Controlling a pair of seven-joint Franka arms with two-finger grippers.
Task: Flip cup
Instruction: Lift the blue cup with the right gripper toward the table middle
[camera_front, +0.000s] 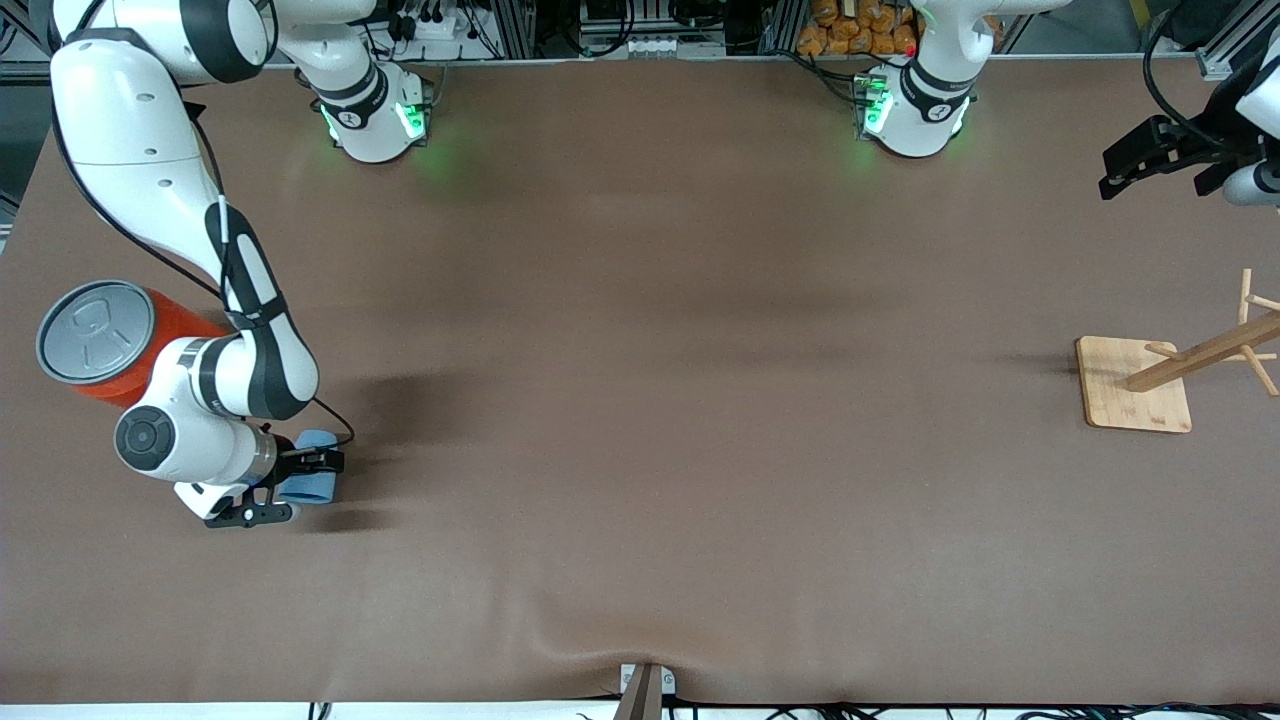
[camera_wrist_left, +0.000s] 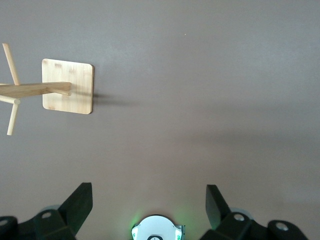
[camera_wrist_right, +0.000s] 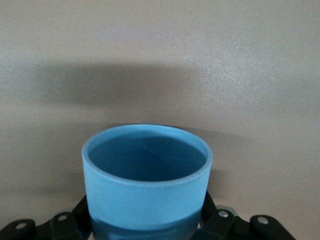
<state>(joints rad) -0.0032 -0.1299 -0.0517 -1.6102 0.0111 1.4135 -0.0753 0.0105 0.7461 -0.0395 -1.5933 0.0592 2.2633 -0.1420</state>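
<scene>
Right claw (camera_front: 300, 487): clamped on light-blue cup (camera_front: 312, 480), at 5 o'clock of orange can (camera_front: 110, 345) | Left claw (camera_wrist_left: 149, 207): wide, waiting above table (camera_front: 640, 400)

Even, fairly bright overhead light across the brown table (camera_front: 640, 400). Soft dark shadow on the mat beside the right arm (camera_front: 240, 340), toward the middle. Thin shadow runs from the wooden rack (camera_front: 1135, 385). Green LED glow spills on the mat at both arm bases along the table's edge. Right wrist view: cup (camera_wrist_right: 147, 180) sharp, broad blurry shadow band on the table. No glare.
</scene>
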